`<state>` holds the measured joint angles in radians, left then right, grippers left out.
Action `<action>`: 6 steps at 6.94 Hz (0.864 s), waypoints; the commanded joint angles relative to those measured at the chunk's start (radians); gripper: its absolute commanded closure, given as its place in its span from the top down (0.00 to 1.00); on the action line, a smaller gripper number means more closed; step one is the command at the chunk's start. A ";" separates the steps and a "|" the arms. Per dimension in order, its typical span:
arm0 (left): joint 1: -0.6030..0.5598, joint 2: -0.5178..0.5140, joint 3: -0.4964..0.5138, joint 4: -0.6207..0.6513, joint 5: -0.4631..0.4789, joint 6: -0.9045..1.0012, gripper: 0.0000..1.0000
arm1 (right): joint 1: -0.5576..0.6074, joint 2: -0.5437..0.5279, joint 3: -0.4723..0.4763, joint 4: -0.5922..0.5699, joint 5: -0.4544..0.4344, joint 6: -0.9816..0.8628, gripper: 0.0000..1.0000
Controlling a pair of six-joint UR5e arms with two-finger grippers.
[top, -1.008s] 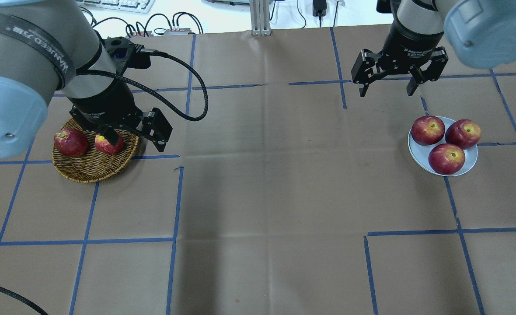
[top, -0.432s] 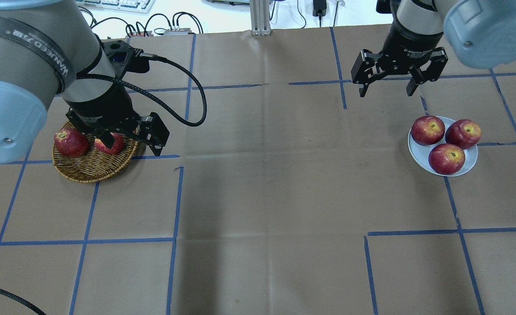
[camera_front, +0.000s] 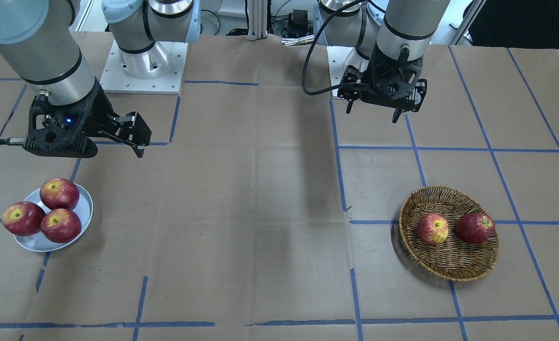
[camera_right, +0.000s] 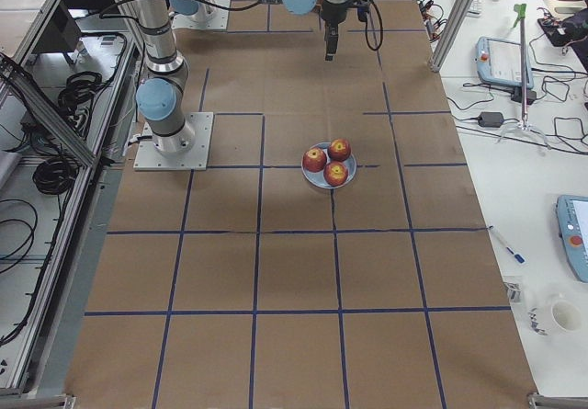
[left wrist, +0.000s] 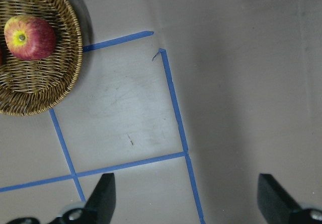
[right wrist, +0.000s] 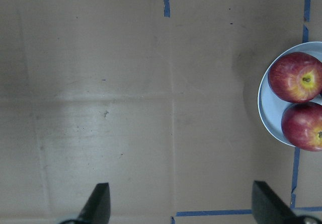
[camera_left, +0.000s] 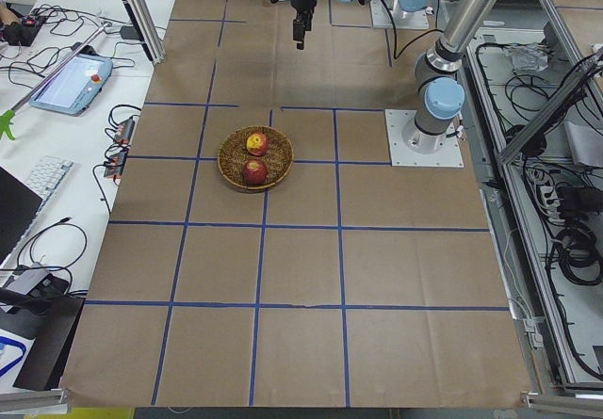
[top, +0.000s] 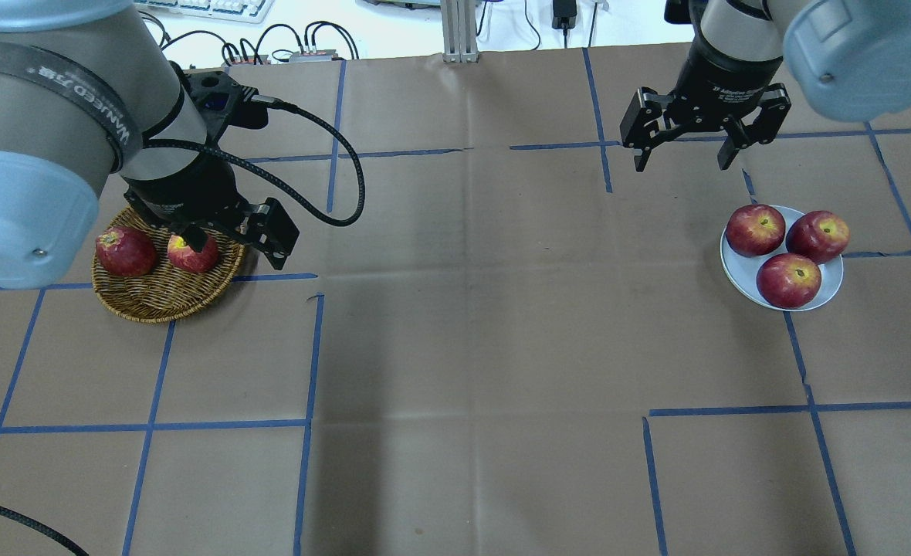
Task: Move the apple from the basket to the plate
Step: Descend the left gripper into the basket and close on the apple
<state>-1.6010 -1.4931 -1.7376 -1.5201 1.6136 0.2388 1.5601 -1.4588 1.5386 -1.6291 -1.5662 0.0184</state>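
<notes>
Front-facing view, two apples [camera_front: 433, 228] in basket [camera_front: 450, 261], three on plate [camera_front: 85, 209]

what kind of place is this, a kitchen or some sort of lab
Probably a robotics lab or test cell. The left arm and right arm are bolted to a table papered brown and gridded with blue tape; around it are a keyboard, a teach pendant and cables.

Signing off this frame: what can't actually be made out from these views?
Overhead view: the left arm covers the far rim of the basket, and one finger of the left gripper overlaps the apple.
Left wrist view: the left edge cuts off the dark red apple.
Right wrist view: the right edge cuts off part of the plate.
</notes>
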 commanded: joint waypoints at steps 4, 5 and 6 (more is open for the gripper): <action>0.285 -0.118 -0.134 0.313 -0.001 0.401 0.99 | 0.000 -0.002 0.000 0.000 0.000 0.000 1.00; 0.292 -0.178 -0.134 0.404 0.002 0.451 0.99 | 0.001 0.000 0.000 0.000 0.000 0.000 1.00; 0.334 -0.235 -0.134 0.447 -0.001 0.468 0.99 | 0.000 0.000 0.000 0.000 0.000 0.000 1.00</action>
<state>-1.3063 -1.6598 -1.8685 -1.1527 1.6129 0.6640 1.5606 -1.4591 1.5387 -1.6290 -1.5662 0.0184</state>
